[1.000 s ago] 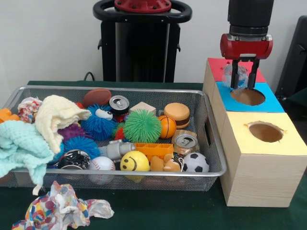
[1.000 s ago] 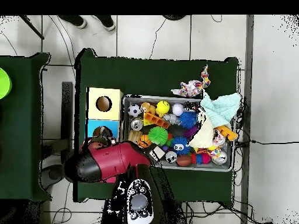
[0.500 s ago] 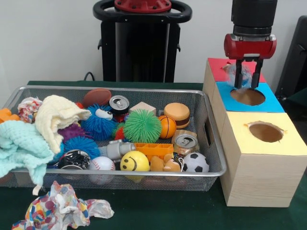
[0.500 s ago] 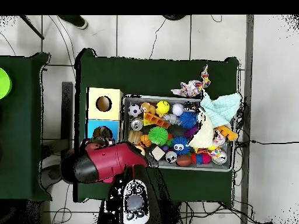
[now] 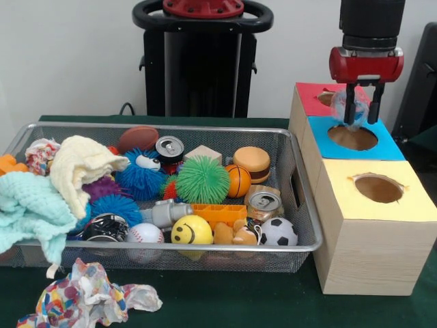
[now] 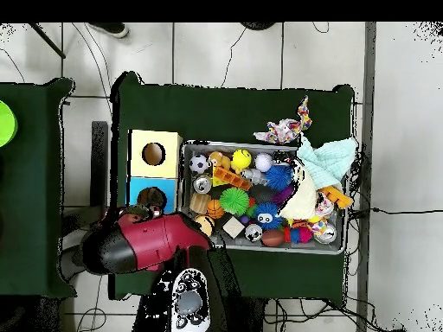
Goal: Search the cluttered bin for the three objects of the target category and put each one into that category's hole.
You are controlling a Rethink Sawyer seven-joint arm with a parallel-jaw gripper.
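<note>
At upper right of the front view, the tool (image 5: 360,109), pinching a pale crumpled object (image 5: 358,107), has shifted right above the blue hole (image 5: 352,138), suggesting the drop is not yet made.

Your gripper (image 5: 360,113) hangs over the blue hole, blocking it. The red hole and yellow hole (image 5: 377,188) nearer you stand open. Left, the wire bin (image 5: 303,205) is packed with toys.
</note>
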